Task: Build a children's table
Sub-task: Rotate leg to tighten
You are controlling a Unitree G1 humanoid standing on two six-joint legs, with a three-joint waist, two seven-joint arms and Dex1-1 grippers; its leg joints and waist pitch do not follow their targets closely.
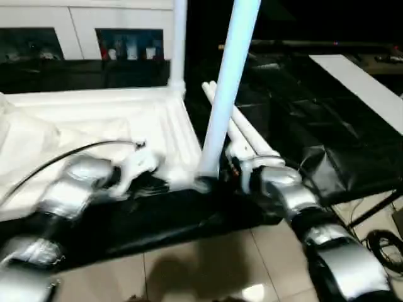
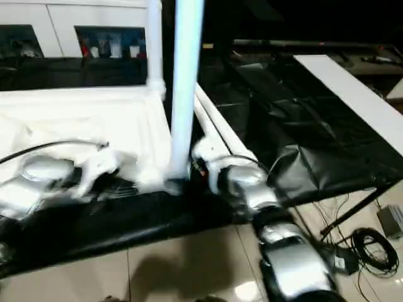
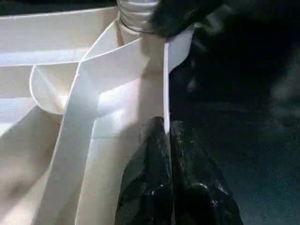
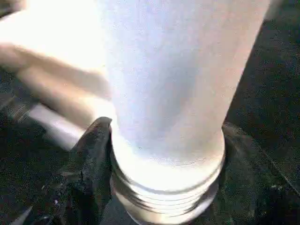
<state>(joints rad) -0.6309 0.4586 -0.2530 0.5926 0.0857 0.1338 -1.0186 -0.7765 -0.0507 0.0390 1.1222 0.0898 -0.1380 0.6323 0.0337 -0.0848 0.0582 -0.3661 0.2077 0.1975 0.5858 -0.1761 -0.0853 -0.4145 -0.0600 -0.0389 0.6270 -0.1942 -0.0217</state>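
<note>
Black sheeting covers the work surface, wrinkled and a little shiny, and it hangs over the near edge above a floor of pale glossy tiles. At the back stands a white cabinet with glass doors. On the right side a flat white board lies on the black cover, and cables lie on the floor below it.

The table top lies upside down on the left part of the surface, white plastic with thin upright ribs on its underside and a round socket in the corner. Its near right corner comes close to the edge of the surface, so little room is left there. One leg already stands upright in the far right corner. Two more legs, long white tubes, lie side by side on the black cover just beside the top.

The right gripper grasps a fourth leg near its lower end, one black finger on each side, just above the threaded ring; this leg stands almost upright at the near right corner. The left gripper is clenched on the thin outer wall of the top, near the corner socket.
</note>
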